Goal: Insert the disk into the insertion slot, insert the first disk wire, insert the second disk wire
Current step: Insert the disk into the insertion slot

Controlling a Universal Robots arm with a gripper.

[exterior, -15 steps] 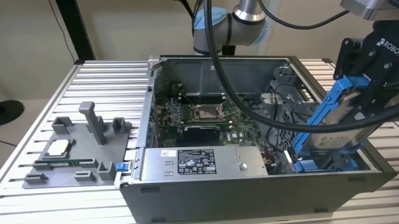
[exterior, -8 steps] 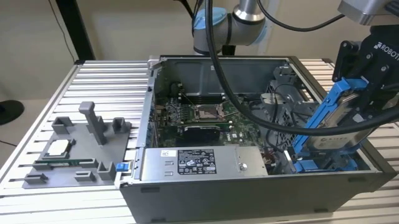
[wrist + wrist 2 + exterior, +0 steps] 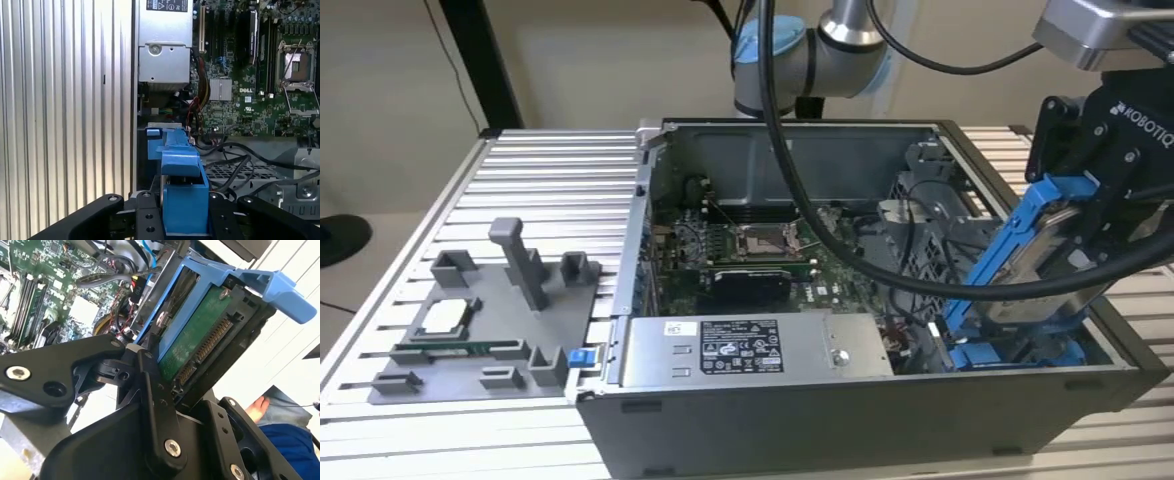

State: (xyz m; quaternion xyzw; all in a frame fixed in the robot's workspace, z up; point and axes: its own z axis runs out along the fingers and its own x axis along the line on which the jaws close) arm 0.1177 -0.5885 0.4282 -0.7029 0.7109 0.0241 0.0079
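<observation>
Your tool (image 3: 1091, 232) is clamped on the disk (image 3: 1011, 255), holding it tilted over the slot (image 3: 1027, 352) at the exterior view's right end of the open case (image 3: 854, 410). Its lower end is near the slot's blue rails; you cannot tell if they touch. The case stands on the bench (image 3: 547, 160).

The insertion slot (image 3: 1014, 353) lies mostly hidden behind the disk (image 3: 1027, 240) (itself crossed by a black cable (image 3: 921, 288)).
</observation>
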